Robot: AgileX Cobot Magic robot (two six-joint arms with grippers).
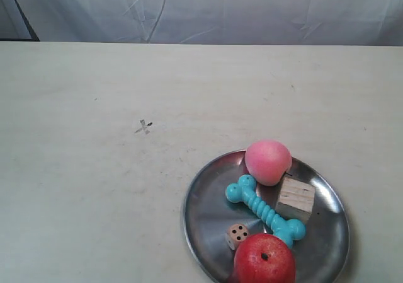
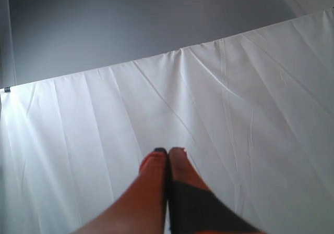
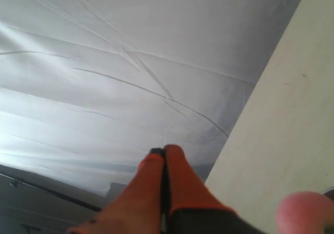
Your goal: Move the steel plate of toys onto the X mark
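Observation:
The steel plate (image 1: 204, 223) lies on the table at the exterior view's lower right, partly cut off by the frame edge. On it rest a pink peach ball (image 1: 268, 161), a turquoise bone (image 1: 264, 210), a pale wooden cube (image 1: 295, 198), a small tan die (image 1: 237, 234) and a red apple (image 1: 264, 259). The X mark (image 1: 144, 127) is on bare table, up and to the left of the plate. No arm shows in the exterior view. My left gripper (image 2: 168, 151) is shut, pointing at a white cloth. My right gripper (image 3: 162, 150) is shut too; the peach ball (image 3: 305, 213) shows blurred nearby.
A creased white cloth backdrop (image 1: 208, 9) hangs behind the table's far edge. The pale table (image 1: 75, 188) stretches left of the plate. In the right wrist view the table's edge (image 3: 250, 103) runs beside the backdrop.

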